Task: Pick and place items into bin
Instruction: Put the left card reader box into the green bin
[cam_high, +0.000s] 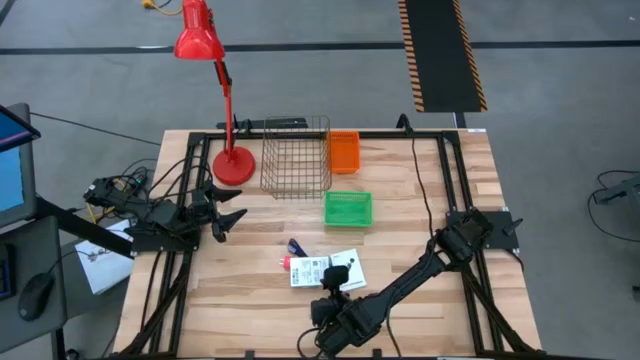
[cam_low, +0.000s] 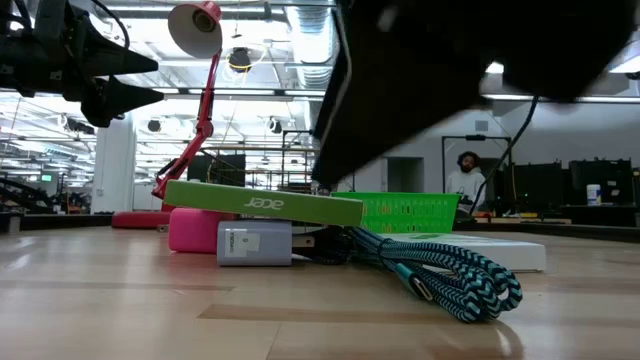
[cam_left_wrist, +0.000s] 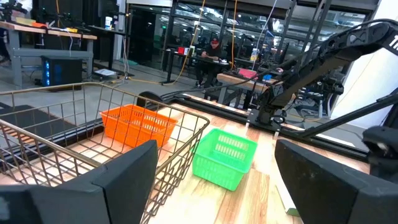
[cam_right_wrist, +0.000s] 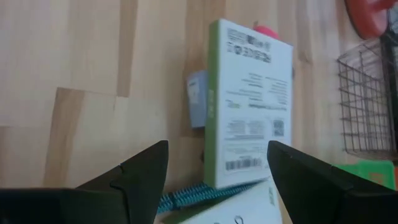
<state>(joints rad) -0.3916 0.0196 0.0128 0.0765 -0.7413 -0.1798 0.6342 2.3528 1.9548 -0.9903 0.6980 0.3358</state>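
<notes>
Items lie heaped near the bench's front edge: a white box (cam_right_wrist: 252, 102), a teal cord (cam_low: 450, 275). Right claw (cam_high: 333, 288) hovers over them, spread wide, empty. Left claw (cam_high: 228, 213) waits wide near the left edge.

Red desk lamp (cam_high: 207, 60) at table's far left, base beside wire basket (cam_high: 296, 156). Orange basket (cam_high: 344, 152) just right of it. Monitor (cam_high: 12, 165), mouse (cam_high: 36, 295) off-table left. Seated person (cam_left_wrist: 211, 53) in room behind.
</notes>
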